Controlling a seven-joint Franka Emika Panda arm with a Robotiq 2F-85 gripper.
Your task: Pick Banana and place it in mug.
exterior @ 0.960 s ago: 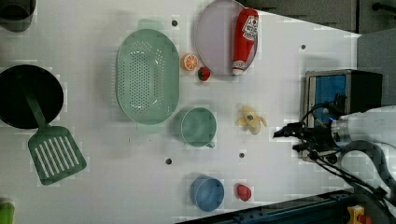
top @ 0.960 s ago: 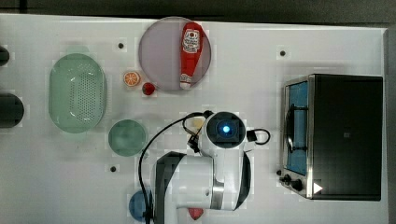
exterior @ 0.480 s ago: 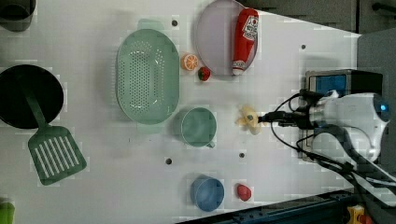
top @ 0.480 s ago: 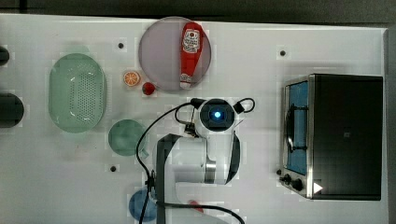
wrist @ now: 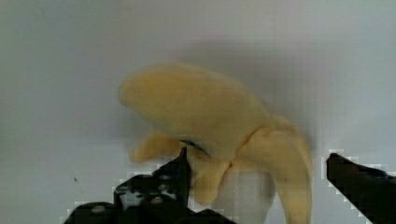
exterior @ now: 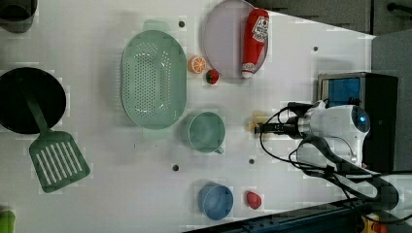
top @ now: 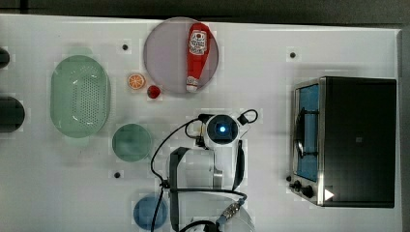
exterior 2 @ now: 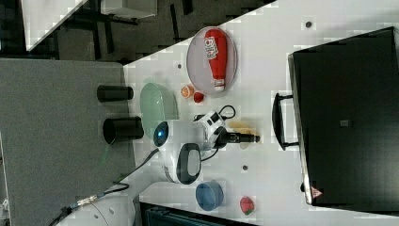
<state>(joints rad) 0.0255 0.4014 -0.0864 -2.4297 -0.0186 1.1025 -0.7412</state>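
The banana (wrist: 210, 121) is a pale yellow, part-peeled piece lying on the white table. My gripper (wrist: 259, 158) is open just above it, one black finger (wrist: 180, 168) on each side of its lower end, not touching. In the left view the gripper (exterior: 265, 128) reaches the banana (exterior: 256, 119) from the left view's right. The mug (exterior: 206, 131), pale mint green with a short handle, stands upright a short way to the left view's left of the banana. In the top view my wrist hides the banana, and the mug (top: 131, 142) sits to the top view's left of the arm.
A green colander (exterior: 153, 78) stands beyond the mug, with an orange slice (exterior: 197, 64) and a small strawberry (exterior: 212, 76) beside it. A ketchup bottle (exterior: 253, 41) lies on a plate. A blue cup (exterior: 215, 201), a red piece (exterior: 253, 199), a toaster oven (top: 345, 140) and a pan with a spatula (exterior: 56, 162) stand around.
My arm has come down to the banana. The fingers now straddle the banana. Nothing on the table has moved.
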